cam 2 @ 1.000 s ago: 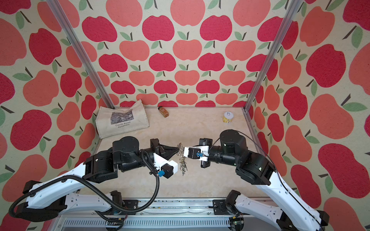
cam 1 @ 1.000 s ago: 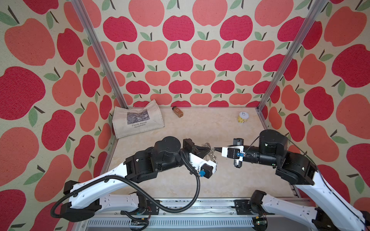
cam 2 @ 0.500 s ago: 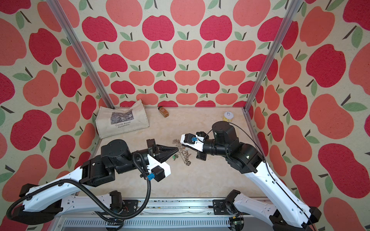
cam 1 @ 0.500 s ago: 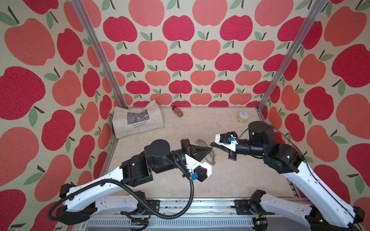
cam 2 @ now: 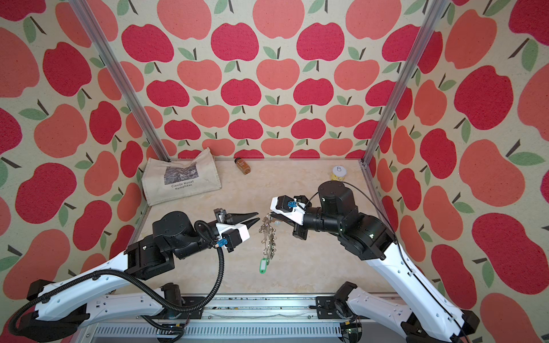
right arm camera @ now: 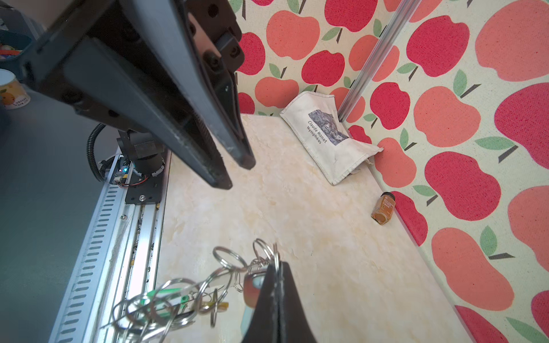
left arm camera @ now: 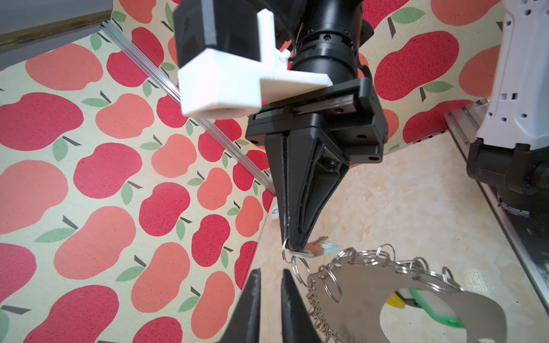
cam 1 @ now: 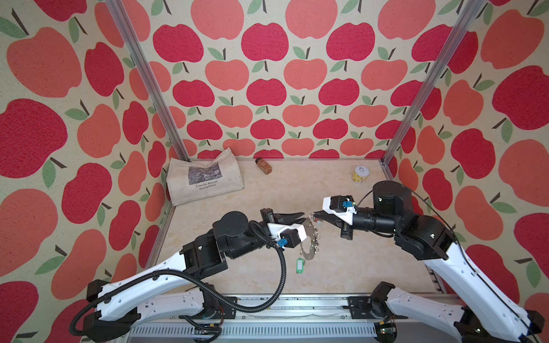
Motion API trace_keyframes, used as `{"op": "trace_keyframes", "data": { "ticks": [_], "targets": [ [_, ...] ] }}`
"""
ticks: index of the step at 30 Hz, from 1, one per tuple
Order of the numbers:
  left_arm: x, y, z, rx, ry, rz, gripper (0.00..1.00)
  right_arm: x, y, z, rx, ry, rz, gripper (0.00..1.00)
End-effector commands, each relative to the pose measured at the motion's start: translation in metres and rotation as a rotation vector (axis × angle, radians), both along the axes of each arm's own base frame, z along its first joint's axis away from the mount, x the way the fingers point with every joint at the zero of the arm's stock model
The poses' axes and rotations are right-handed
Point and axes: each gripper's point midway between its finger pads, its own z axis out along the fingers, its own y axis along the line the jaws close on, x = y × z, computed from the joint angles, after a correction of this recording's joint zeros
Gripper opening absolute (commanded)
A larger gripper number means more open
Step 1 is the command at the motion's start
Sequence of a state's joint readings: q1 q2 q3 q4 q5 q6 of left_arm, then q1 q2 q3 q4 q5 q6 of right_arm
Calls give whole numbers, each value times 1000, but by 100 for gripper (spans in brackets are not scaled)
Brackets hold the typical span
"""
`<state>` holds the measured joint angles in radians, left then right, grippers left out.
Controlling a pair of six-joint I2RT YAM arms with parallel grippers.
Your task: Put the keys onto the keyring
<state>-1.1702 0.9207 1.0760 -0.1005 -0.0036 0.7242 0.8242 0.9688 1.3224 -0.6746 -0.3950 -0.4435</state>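
While my right pincer (cam 1: 314,214) is clamped on one of its small rings, the keyring (cam 1: 310,246) dangles from it, its top end just beside my left pincer (cam 1: 301,216), whose 2 fingers stand narrowly parted, empty. Bare table (cam 1: 341,267) all round; walls well apart.

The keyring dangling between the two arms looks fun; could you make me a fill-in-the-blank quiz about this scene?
The keyring hangs from the right fingers, which pinch a small silvery ___.
The left fingers stand slightly apart and hold ___.
The plastic tag at the keyring's lowest end is ___.
The cloth bag reads Claude ___.
Missing: ring; nothing; green; Monet.
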Motion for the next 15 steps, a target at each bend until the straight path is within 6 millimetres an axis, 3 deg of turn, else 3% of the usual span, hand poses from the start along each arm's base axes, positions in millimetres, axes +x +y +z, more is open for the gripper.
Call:
{"op": "trace_keyframes", "data": {
  "ticks": [1,8,15],
  "targets": [
    [0,3,10,-62,114,15,29,-5,-3,26,75,-15,3,0],
    [7,1,0,-16,220,22,38,-10,-7,33,90,-41,11,0],
    [17,-6,-4,24,328,9,36,-14,-8,37,101,-68,26,0]
  ]
}}
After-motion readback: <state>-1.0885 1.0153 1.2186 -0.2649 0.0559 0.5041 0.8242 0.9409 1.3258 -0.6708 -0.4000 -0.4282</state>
